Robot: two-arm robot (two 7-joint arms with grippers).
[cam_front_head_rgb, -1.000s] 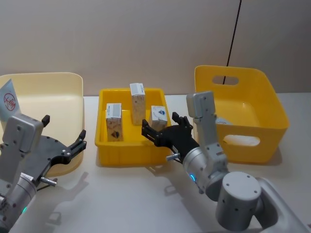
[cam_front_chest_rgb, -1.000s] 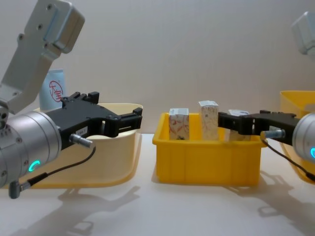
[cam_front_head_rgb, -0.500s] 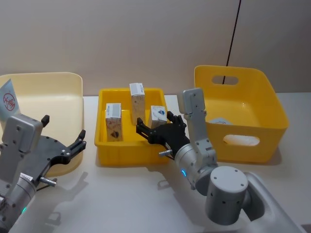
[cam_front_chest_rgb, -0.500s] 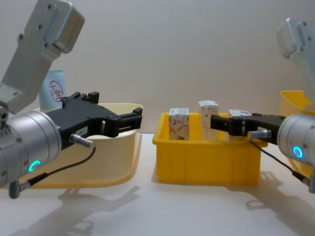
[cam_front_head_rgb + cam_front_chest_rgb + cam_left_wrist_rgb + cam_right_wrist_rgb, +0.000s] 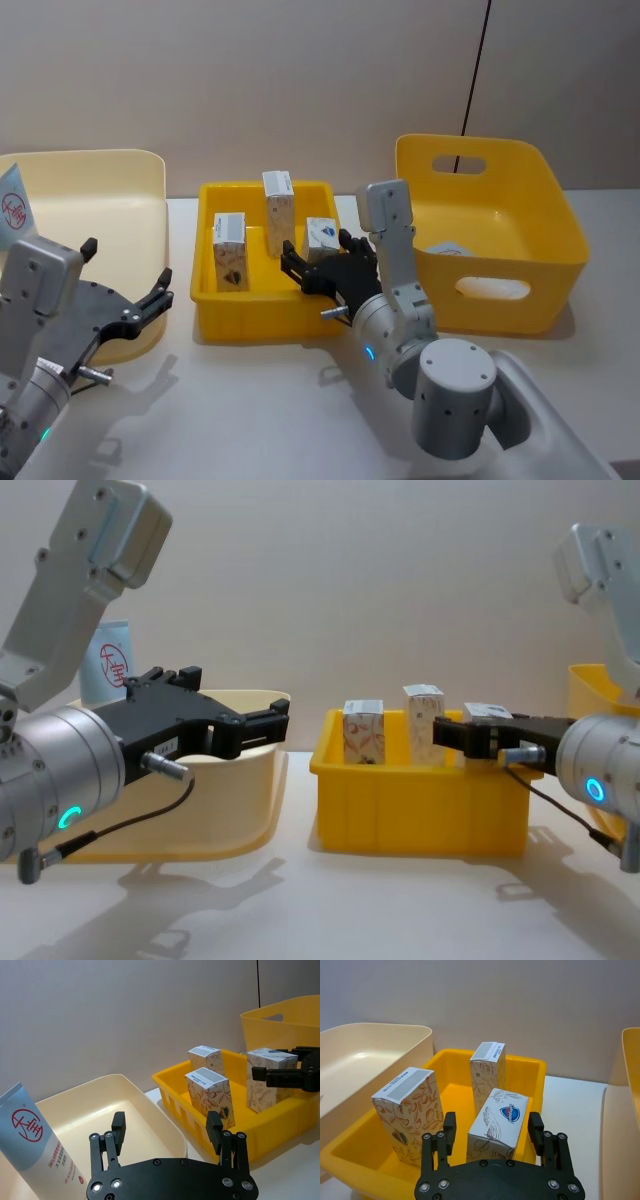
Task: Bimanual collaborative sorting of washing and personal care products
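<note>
Three white marbled cartons stand in the small yellow tray: one at the left, one at the back and one at the right. My right gripper is open. Its fingers straddle the right carton, which carries a blue shield logo, without pressing it. A pale-blue tube with a red circled character leans in the cream bin. My left gripper hangs open at that bin's front edge with nothing in it.
A large yellow bin with handle slots stands right of the tray, with a white item lying inside. A dark cable hangs down the wall behind it. Bare table lies in front of the tray and bins.
My right gripper has moved left over the tray, so its open fingers now flank the right carton. The left arm has not moved.
</note>
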